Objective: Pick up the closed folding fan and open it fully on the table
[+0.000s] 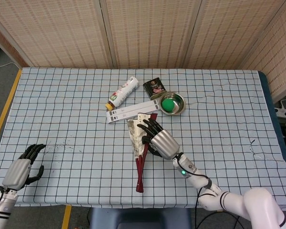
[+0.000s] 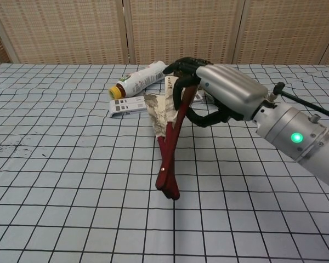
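Observation:
The folding fan has dark red sticks and a cream printed leaf, only slightly spread. My right hand grips it near the leaf end and holds it tilted above the checked cloth, pivot end hanging lowest toward me. Whether that tip touches the table I cannot tell. Far off at the front left corner, my left hand holds nothing, its fingers apart; the chest view does not show it.
Behind the fan lie a white strip, a toppled white bottle, a dark tin and a metal bowl with a green ball. Woven screens close off the back.

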Available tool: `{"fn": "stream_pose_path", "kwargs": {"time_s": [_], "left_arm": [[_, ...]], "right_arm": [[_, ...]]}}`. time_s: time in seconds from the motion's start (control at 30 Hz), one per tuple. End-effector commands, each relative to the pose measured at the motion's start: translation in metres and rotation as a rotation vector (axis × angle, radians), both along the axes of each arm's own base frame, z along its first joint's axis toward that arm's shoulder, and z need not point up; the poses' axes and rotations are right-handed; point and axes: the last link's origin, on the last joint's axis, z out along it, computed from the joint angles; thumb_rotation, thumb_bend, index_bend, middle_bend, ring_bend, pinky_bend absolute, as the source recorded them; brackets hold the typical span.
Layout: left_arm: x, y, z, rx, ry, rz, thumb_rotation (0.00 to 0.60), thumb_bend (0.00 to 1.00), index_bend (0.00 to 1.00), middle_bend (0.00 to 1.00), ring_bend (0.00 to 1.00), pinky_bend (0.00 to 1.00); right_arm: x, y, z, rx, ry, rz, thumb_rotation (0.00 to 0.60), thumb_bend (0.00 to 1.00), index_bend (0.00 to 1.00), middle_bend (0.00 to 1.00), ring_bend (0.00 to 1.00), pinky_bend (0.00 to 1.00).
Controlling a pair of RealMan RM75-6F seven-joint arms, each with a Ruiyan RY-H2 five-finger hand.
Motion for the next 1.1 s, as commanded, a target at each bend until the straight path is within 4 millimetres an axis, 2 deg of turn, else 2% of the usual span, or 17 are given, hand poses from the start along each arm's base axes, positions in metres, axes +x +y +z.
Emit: {"fn": "stream_pose_path", "kwargs": {"time_s": [0.03, 0.2, 0.37, 0.5, 0.57, 0.77, 0.93, 1.1], "left_arm": [[0.0, 0.007, -0.024, -0.063, -0.166, -0.007, 0.6, 0.52, 0.05, 0.08, 0.02, 0.24], [0.019, 0.015, -0.055, -0.061, -0.334, -0.057, 0.6, 0.49, 0.0, 0.0, 0.0, 0.22], [0.055, 0.042, -0.08, 0.021, -0.494, -0.112, 0.6, 0.48, 0.0, 0.0, 0.0, 0.18], [0.081, 0.062, -0.091, 0.089, -0.541, -0.153, 0.587, 0.48, 0.0, 0.0, 0.0, 0.16], [0.092, 0.07, -0.095, 0.119, -0.573, -0.159, 0.56, 0.48, 0.0, 0.0, 0.0, 0.15], [0.112, 0.063, -0.104, 0.078, -0.68, -0.158, 0.538, 0.47, 0.0, 0.0, 0.0, 0.15], [0.124, 0.058, -0.117, 0.055, -0.729, -0.137, 0.506, 0.47, 0.0, 0.0, 0.0, 0.14], [0.132, 0.056, -0.128, 0.051, -0.753, -0.12, 0.51, 0.47, 0.0, 0.0, 0.0, 0.14]], "right_arm": [[0.031, -0.016, 0.035, 0.029, -0.046, -0.071, 0.6, 0.71, 0.69, 0.11, 0.0, 0.07], [0.07, -0.022, 0.045, 0.163, -0.138, -0.175, 0.6, 0.71, 0.69, 0.11, 0.0, 0.07], [0.107, -0.021, 0.043, 0.311, -0.217, -0.263, 0.6, 0.71, 0.69, 0.11, 0.0, 0.07], [0.13, -0.019, 0.036, 0.362, -0.21, -0.289, 0.6, 0.71, 0.69, 0.11, 0.0, 0.07], [0.141, -0.018, 0.033, 0.365, -0.202, -0.292, 0.6, 0.71, 0.69, 0.11, 0.0, 0.07], [0.163, -0.019, 0.026, 0.361, -0.211, -0.309, 0.6, 0.71, 0.69, 0.11, 0.0, 0.07], [0.172, -0.021, 0.016, 0.361, -0.222, -0.334, 0.6, 0.71, 0.69, 0.11, 0.0, 0.07], [0.182, -0.023, 0.009, 0.377, -0.258, -0.36, 0.6, 0.71, 0.69, 0.11, 0.0, 0.07]]}}
